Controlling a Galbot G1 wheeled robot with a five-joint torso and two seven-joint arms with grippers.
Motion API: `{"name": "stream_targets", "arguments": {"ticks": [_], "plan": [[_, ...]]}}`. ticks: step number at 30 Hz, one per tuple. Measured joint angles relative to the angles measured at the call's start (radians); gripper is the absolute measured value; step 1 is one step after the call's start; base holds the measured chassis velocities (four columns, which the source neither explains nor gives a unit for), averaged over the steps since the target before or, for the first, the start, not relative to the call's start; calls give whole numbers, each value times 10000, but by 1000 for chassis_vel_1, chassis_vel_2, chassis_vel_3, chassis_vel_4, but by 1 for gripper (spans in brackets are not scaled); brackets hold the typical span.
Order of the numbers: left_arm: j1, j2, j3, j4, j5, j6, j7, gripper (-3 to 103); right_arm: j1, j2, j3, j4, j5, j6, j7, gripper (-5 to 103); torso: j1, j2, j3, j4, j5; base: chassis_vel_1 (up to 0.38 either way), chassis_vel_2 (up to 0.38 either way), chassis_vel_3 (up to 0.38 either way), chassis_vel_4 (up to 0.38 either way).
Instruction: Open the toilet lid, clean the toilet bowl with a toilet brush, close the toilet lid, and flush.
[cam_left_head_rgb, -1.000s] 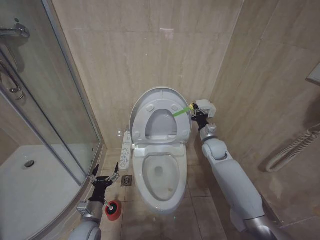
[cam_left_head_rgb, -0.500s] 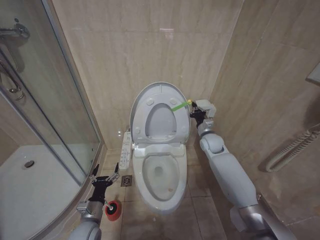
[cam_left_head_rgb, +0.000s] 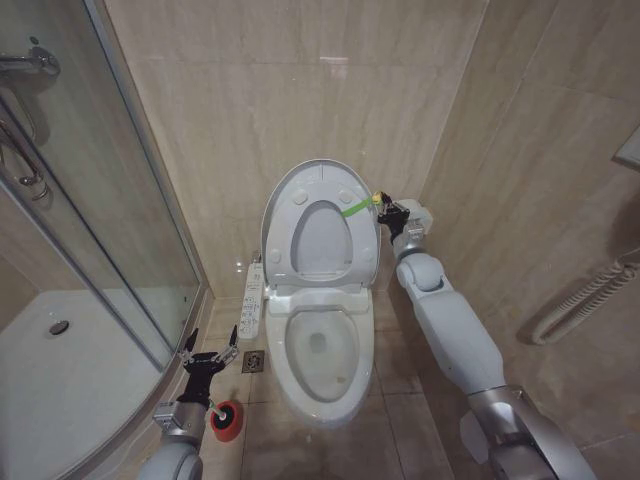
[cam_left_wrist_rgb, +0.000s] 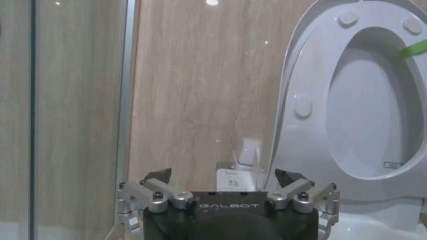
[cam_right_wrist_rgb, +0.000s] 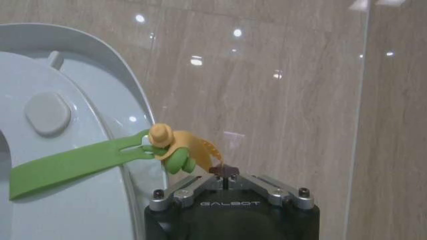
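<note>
The right gripper (cam_left_head_rgb: 385, 211) sits at the lid's two-o'clock edge, its fingers pinched together on the yellow end of the green strap (cam_right_wrist_rgb: 73, 162). That strap is fixed to the toilet lid (cam_left_head_rgb: 318, 232), which stands raised, nearly upright and close to the tiled wall (cam_left_head_rgb: 300, 90), with the seat ring up against it. Opening the lid looks all but done; the next move likely calls for letting go of the strap once the lid rests steadily.

The left gripper (cam_left_head_rgb: 209, 355) hovers low at the toilet's eight o'clock, fingers spread and holding nothing. Just at its five o'clock stands the toilet brush (cam_left_head_rgb: 226, 420) in its red base on the floor, untouched. Fetching it would need this gripper lowered over the handle.

The toilet bowl (cam_left_head_rgb: 322, 350) lies open at six o'clock of the lid, holding only water around its drain hole.
</note>
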Motion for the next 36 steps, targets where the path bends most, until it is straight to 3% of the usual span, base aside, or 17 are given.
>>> {"name": "stream_targets", "arguments": {"ticks": [36], "plan": [[0,0,0,0,0,0,0,100,793,255,-118,-703,-175,-64,-145,0,0,0,0,-2,-1,0,0,0,0]]}}
